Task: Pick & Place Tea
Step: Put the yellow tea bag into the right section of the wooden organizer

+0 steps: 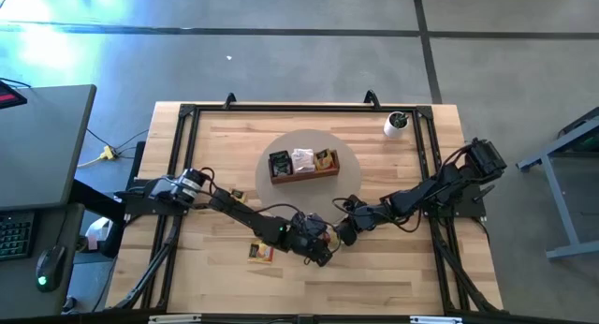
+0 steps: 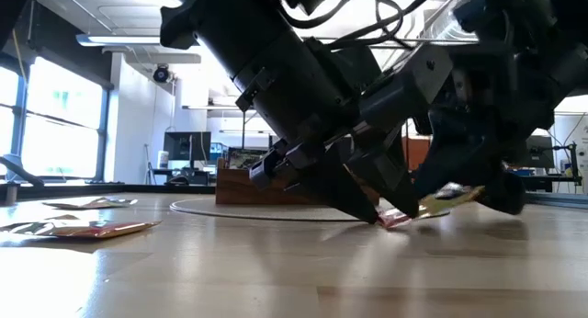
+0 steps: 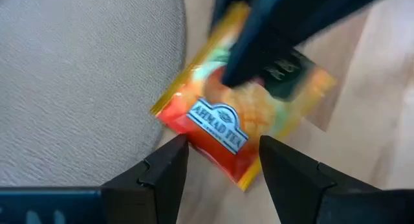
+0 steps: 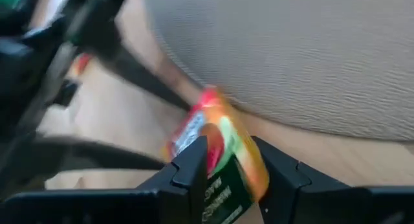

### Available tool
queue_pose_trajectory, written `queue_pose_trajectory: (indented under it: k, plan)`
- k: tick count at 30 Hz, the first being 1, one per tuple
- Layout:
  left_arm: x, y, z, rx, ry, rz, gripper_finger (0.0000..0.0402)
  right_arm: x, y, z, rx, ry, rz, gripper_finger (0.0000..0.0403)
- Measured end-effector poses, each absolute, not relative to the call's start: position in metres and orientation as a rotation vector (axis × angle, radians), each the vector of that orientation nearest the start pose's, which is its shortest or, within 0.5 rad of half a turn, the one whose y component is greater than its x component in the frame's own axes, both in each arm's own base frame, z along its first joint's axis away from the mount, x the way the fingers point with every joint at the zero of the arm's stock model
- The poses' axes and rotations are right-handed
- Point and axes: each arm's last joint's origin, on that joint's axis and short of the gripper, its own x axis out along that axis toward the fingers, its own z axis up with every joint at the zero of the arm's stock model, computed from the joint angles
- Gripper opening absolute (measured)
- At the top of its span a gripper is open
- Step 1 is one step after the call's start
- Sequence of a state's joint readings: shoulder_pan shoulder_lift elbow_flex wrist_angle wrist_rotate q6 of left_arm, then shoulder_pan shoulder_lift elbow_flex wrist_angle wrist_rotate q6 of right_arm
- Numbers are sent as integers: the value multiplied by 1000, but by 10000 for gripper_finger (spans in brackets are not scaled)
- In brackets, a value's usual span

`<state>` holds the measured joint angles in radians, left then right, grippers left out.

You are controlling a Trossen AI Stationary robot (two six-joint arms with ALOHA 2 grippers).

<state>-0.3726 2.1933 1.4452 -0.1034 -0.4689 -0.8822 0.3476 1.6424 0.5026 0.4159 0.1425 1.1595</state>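
Both arms met near the front middle of the wooden table (image 1: 225, 155). The right gripper (image 4: 229, 169) pinched one edge of an orange tea sachet (image 3: 242, 117), lifting it just beside the grey round mat (image 1: 351, 160). The left gripper (image 3: 223, 162) had its fingers spread open around the sachet's opposite edge; other sachets lay in the tray (image 1: 304, 176) and two on the table (image 1: 260, 253).

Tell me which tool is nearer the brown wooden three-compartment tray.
Right, narrowly. The right tool sits just below the tray's right end, clamping an orange-and-red tea sachet. The left tool lies slightly farther down the table, fingers open around that sachet.
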Motion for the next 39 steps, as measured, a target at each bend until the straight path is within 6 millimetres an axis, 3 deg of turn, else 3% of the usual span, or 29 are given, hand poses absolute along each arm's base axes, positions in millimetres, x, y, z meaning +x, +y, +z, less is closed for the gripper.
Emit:
queue_pose_trajectory:
  k: [6,8,10,14,20,24,29,32,35,39]
  plan:
    - [427,-147,130,-483,700,438,193,258,87,110,846,643,-198,33]
    - [421,-143,141,-448,720,457,193,259,86,112,806,635,-180,10]
    - [417,-142,155,-444,715,471,193,258,86,114,771,641,-144,10]
    - [391,-140,187,-401,753,566,193,257,87,127,746,622,-73,10]
    - [361,-147,230,-407,741,573,193,251,70,168,583,493,-6,5]
    - [351,-149,248,-388,711,547,193,250,48,208,375,459,-131,4]
    - [351,-149,247,-366,707,559,193,256,22,262,25,606,-360,2]
    - [352,-146,249,-370,702,564,193,266,4,283,-127,707,-414,2]
    - [353,-144,248,-386,719,555,193,280,-15,280,-184,826,-376,1]
    - [355,-141,249,-400,719,554,193,301,-34,259,-300,953,-319,1]
